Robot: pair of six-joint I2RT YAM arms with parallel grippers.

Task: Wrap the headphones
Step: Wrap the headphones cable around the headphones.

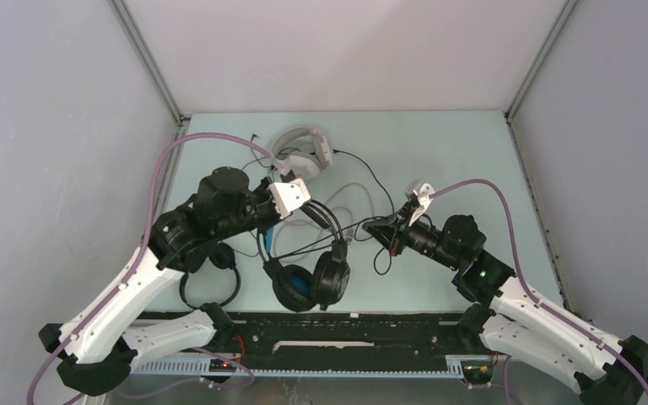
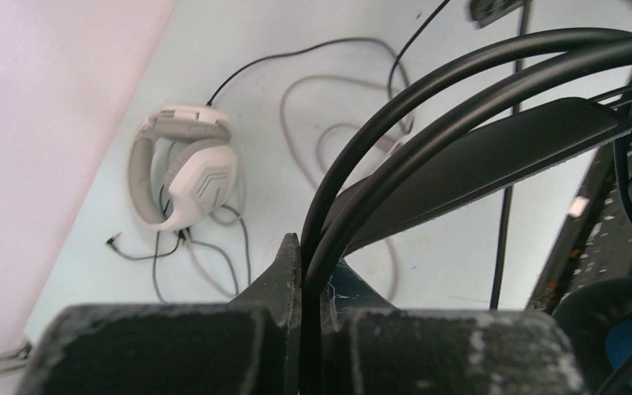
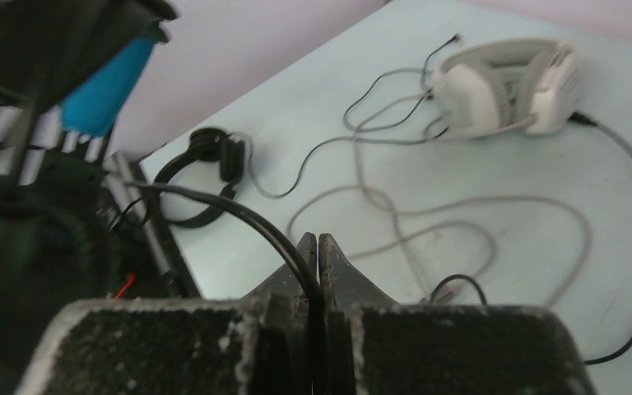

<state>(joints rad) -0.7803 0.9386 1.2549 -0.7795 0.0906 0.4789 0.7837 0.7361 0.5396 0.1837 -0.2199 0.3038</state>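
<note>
My left claw [image 2: 309,247] pinching the headband of the black-and-blue headphones [image 1: 310,278] near the table's front edge, my right claw [image 3: 317,247] pressed shut on a black cable [image 3: 239,216], white headphones [image 1: 304,152] at the far edge, slim black headphones [image 1: 209,283] beside my left arm

Table [image 1: 456,160] is a pale minty blue. The white-grey headphones [image 2: 183,177] have grey chevron lines across the white earcup. Next to them, the bulky headphones [image 1: 312,274] are black with bright blue padding, and the slim headphones [image 3: 230,158] are plain black.
</note>
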